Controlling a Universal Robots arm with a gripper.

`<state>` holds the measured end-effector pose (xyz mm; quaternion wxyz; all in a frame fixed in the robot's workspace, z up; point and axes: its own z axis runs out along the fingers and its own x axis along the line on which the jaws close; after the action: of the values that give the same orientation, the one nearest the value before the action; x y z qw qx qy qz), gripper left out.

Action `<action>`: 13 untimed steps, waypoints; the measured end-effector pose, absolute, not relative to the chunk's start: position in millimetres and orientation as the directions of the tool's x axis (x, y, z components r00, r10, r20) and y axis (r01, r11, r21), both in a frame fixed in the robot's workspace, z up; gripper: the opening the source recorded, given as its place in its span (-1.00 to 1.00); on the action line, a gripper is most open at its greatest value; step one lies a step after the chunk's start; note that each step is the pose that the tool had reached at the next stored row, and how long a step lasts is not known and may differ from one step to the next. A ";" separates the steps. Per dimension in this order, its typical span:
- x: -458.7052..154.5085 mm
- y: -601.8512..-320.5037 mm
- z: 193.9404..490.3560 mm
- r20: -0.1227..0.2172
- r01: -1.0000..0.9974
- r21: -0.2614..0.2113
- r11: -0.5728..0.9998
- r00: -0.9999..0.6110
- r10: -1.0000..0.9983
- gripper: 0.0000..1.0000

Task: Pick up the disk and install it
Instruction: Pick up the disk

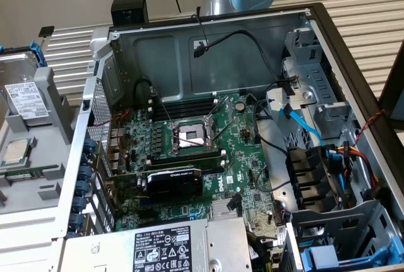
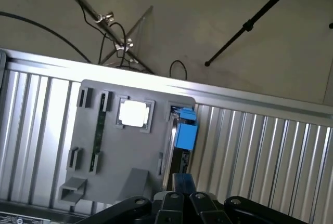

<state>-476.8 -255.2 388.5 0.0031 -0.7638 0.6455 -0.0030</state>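
Grey tray [image 1: 53, 158] holds the disk [image 1: 26, 98]; your gripper [image 2: 179, 203] is empty.
The open computer case [image 1: 189, 51] sits beside the tray, on the exterior view's right of it. The disk stands on edge at one end of the tray in its blue carrier. Right at the tray, your gripper's fingers are pressed together, gripping nothing.

Fingers [image 2: 170, 203]: closed together | Grey holder [image 2: 130, 167]: flat on slatted counter [image 2: 260, 146] | Disk [image 2: 184, 133]: on edge in holder, blue frame visible | Chip [image 2: 133, 113]: seated in holder
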 end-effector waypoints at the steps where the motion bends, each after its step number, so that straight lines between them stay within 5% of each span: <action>1: -477.9 -255.2 388.5 0.000 -0.985 -0.007 -0.170 0.170 -0.985 -0.79; 13: -480.3 -254.7 388.5 -0.006 -0.983 0.029 -0.180 0.180 -0.984 -0.79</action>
<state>-480.3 -254.7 388.5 -0.0090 -0.7680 0.6403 0.0115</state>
